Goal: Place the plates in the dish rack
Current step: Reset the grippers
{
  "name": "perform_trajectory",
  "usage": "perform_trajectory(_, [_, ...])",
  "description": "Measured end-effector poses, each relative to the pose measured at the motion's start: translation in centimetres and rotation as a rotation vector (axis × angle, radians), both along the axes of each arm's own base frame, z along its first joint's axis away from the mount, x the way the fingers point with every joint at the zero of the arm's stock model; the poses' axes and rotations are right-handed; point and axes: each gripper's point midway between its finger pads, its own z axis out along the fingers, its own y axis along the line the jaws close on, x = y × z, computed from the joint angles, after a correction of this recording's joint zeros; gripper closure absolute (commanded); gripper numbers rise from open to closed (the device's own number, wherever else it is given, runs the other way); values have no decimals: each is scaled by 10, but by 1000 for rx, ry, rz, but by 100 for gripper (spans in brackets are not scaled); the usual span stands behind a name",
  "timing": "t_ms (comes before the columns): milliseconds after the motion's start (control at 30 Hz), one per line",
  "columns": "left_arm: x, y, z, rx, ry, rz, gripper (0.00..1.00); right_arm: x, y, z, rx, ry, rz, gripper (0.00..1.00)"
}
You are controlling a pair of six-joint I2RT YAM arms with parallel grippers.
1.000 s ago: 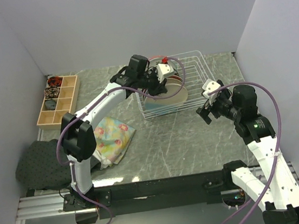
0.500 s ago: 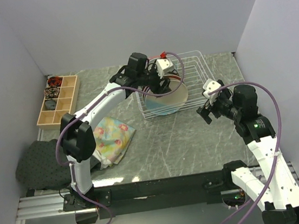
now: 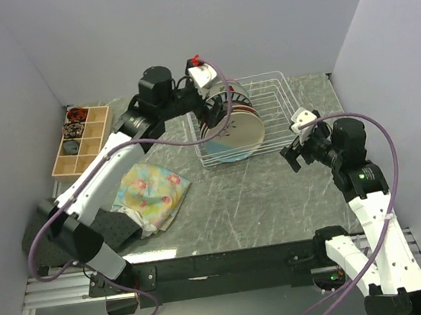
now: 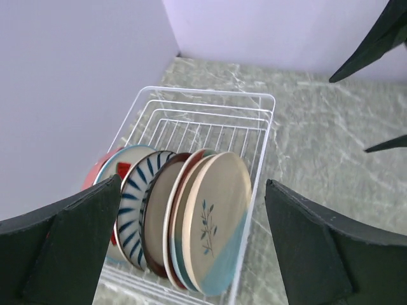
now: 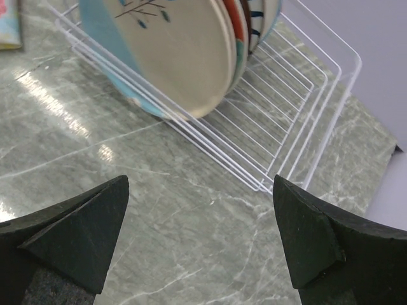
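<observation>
Several plates stand on edge at the left end of the white wire dish rack [image 3: 266,112]. The cream-and-blue plate [image 3: 234,133] is the front one, and behind it come a brown-rimmed plate and a navy-striped plate [image 4: 135,202]. My left gripper [image 3: 216,112] hovers above and just left of the stack, open and holding nothing. In the left wrist view its fingers [image 4: 76,241] frame the cream-and-blue plate [image 4: 219,216] from a distance. My right gripper [image 3: 296,151] hangs open over bare table to the right of the dish rack [image 5: 299,127].
A wooden compartmented box [image 3: 82,142] sits at the back left. A floral cloth [image 3: 153,191] and a dark cloth [image 3: 47,231] lie at the front left. Walls close in the table on three sides. The right end of the dish rack holds no plates.
My left gripper opened and let go of the cream-and-blue plate, which now stands in the rack. The left arm drew back up and to the left. The right arm barely moved.
</observation>
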Motion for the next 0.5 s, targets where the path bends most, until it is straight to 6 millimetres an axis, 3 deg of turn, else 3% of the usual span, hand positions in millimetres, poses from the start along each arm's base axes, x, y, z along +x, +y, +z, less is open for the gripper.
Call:
perform_trajectory(100, [-9, 21, 11, -53, 21, 68, 1, 7, -11, 2, 26, -9, -77, 0])
perform_trajectory(200, [-14, 56, 2, -117, 135, 205, 1, 18, -43, 7, 111, -17, -289, 0])
perform_trajectory(300, [-18, 112, -24, -201, 282, 369, 1, 20, -75, 16, 213, -31, -496, 0])
perform_trajectory(433, [-26, 221, -78, -306, 415, 723, 1, 13, -104, 28, 330, -82, -717, 0])
perform_trajectory(500, [-43, 252, -95, -333, 415, 849, 1, 9, -116, 32, 374, -111, -814, 0])
